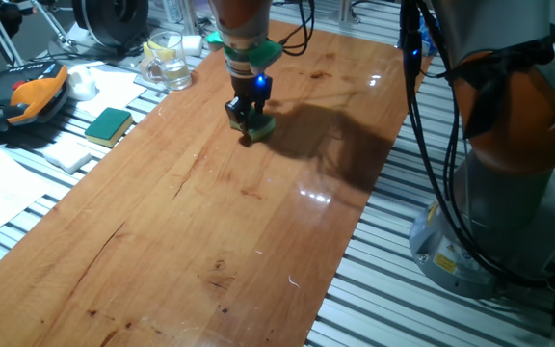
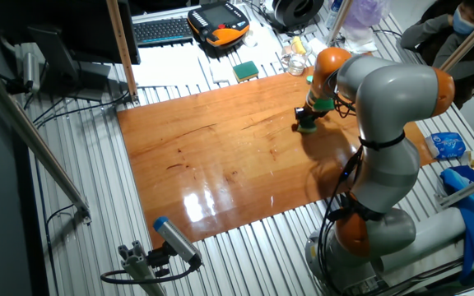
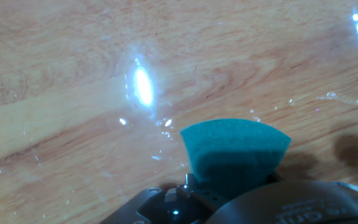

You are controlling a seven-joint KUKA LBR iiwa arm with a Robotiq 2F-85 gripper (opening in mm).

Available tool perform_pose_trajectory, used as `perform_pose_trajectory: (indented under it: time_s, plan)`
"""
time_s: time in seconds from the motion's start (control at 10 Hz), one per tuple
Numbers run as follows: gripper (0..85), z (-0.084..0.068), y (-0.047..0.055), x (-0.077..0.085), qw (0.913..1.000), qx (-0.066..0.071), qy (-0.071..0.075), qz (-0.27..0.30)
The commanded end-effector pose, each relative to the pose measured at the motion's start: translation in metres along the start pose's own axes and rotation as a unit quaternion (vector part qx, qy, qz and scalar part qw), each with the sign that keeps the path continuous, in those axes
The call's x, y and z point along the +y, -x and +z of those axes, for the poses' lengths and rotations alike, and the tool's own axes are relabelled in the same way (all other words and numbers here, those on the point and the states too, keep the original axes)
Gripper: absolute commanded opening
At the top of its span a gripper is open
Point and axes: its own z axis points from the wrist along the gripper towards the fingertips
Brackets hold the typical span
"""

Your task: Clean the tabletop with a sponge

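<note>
The tabletop (image 1: 220, 202) is a long glossy reddish-brown board; it also shows in the other fixed view (image 2: 212, 156) and fills the hand view (image 3: 73, 81). My gripper (image 1: 250, 122) points straight down and is shut on the small teal sponge (image 1: 258, 126), which is pressed on the board at its far end. In the other fixed view the gripper (image 2: 307, 123) and the sponge (image 2: 306, 127) sit near the board's far right part. In the hand view the teal sponge (image 3: 235, 152) sticks out from the hand, flat against the wood. The fingertips are hidden.
A flat rectangular green sponge (image 1: 109, 124) lies on the ribbed metal frame left of the board. A glass jug (image 1: 168, 60) stands at the far left corner. An orange pendant (image 1: 35, 94) lies further left. The robot base (image 1: 509, 164) stands right of the board on the ribbed metal frame.
</note>
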Motion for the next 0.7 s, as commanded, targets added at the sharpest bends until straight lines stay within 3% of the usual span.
perform_pose_trajectory:
  time_s: [0.0, 0.6]
  plan:
    - [51.0, 0.0011, 0.0012, -0.0003, 1.0000, 0.000, 0.000, 0.000]
    - [51.0, 0.0088, 0.0056, 0.0060, 1.0000, -0.001, 0.001, 0.004]
